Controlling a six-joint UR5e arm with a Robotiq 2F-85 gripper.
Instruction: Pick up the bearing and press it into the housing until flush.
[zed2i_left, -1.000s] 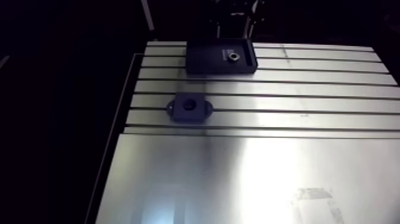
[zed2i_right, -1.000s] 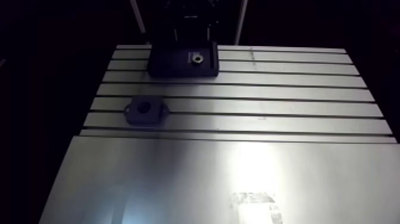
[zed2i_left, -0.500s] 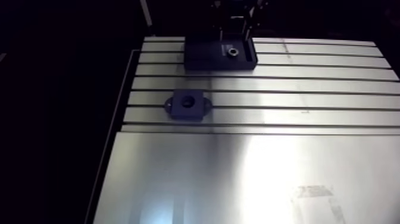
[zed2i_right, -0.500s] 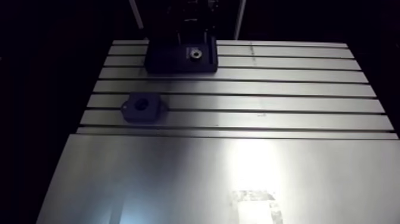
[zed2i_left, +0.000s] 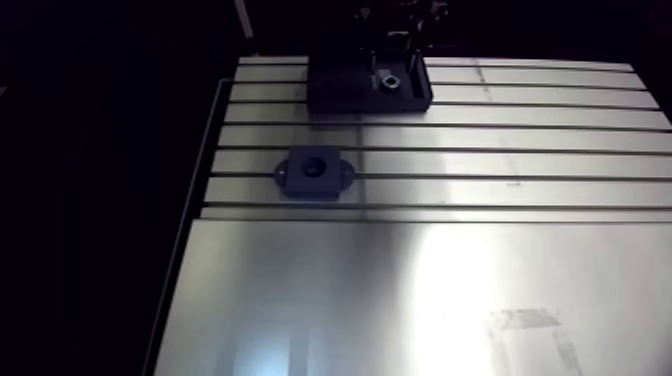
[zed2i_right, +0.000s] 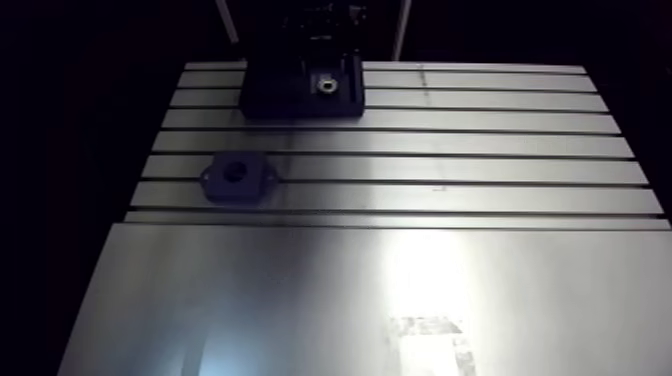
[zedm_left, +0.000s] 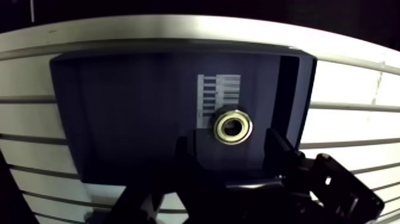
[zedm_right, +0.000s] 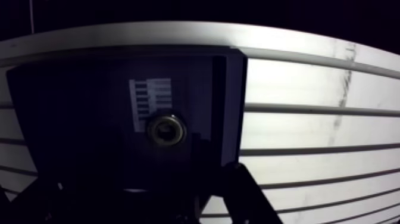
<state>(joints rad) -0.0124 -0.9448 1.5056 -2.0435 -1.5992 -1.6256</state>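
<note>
Tabletop (zed2i_left: 450, 290): one, slotted aluminium; the slots run crosswise and a plain sheet covers the near part.
Tray (zedm_left: 131, 113): one, dark and rectangular with a raised rim, flat on the slotted part at the tabletop's far edge; its long side runs parallel to the slots.
Claw (zedm_left: 231, 140): one, with two fingers, hanging over the tray's inner floor. The fingers stand apart and grip nothing; one sits on each side of the bearing and just short of it, and neither touches it.
Housing (zed2i_left: 315, 172): one, dark block with two small ears, outside the tray and well apart from it, on the side towards the plain sheet. It lies flat with its round bore facing up, and its long axis through the ears runs along the slots, parallel to the tray's long side.
Label (zedm_left: 219, 95): one, pale and striped, on the tray floor.
Bearing (zedm_left: 234, 127): one, shiny metal ring inside the tray, touching the label's edge. It lies flat with its bore pointing straight up; being round, it has no long axis.
</note>
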